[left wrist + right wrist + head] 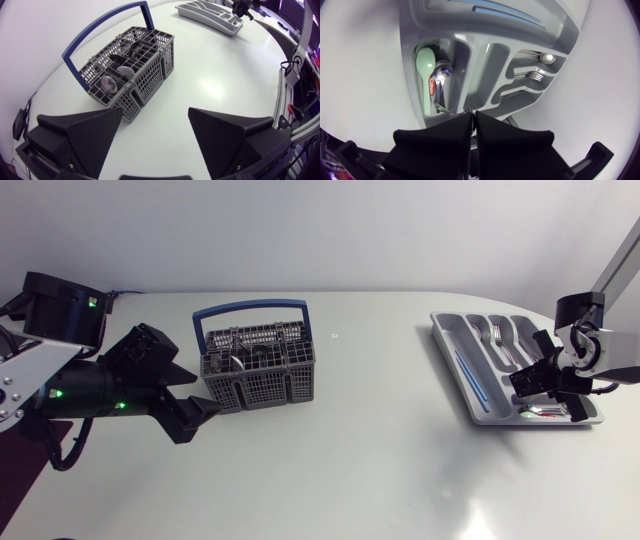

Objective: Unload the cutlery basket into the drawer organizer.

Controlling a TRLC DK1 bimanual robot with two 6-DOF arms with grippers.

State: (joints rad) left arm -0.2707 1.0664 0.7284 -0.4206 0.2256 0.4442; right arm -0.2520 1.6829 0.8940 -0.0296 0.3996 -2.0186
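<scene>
Right gripper closed over the drawer organizer's end compartment near the table's right edge, metal spoon and pale green spoon lying there, left gripper spread wide just beside the cutlery basket, left of table centre, cutlery inside

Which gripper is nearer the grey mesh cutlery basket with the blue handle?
Left. The left gripper sits open right beside the basket; the right gripper is across the table, over the grey plastic drawer organizer.
</scene>
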